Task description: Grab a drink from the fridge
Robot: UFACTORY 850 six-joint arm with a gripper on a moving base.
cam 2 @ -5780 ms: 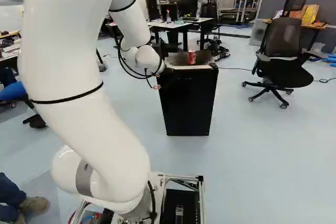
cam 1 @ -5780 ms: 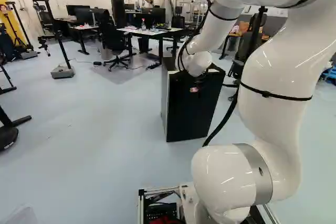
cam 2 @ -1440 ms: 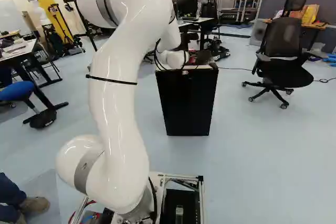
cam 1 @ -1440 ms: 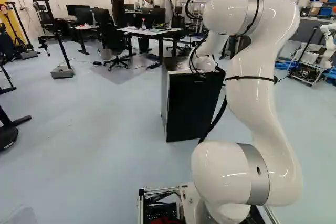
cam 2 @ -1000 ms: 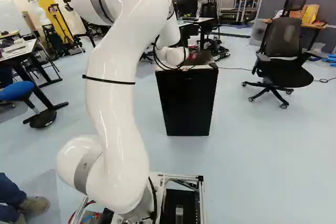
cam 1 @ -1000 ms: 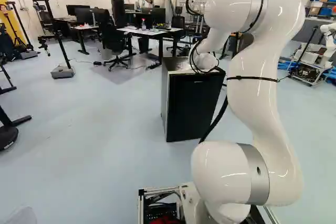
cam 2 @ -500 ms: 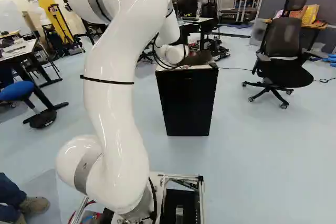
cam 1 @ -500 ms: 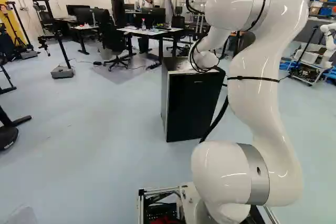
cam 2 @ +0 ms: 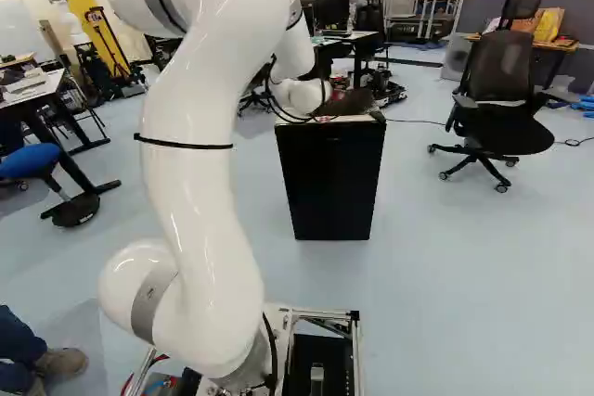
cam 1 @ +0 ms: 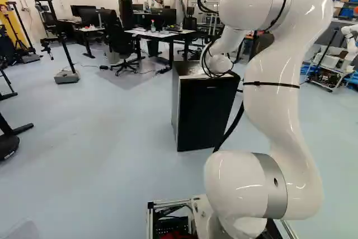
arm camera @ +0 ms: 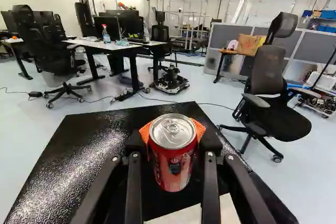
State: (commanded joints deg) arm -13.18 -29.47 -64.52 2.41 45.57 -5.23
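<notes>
Red can (arm camera: 173, 169) is held upright in gripper (arm camera: 174, 139); could be dropped if pinched too lightly, scraped if dragged over fridge (cam 1: 206, 113).

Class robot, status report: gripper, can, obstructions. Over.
Gripper shut on red can. Can upright over fridge top; contact unclear. No obstruction seen beside can.

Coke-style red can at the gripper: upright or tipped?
Upright. In the wrist view the can shows its silver lid uppermost, red side running down toward the black fridge top, with the gripper shut on it.
</notes>
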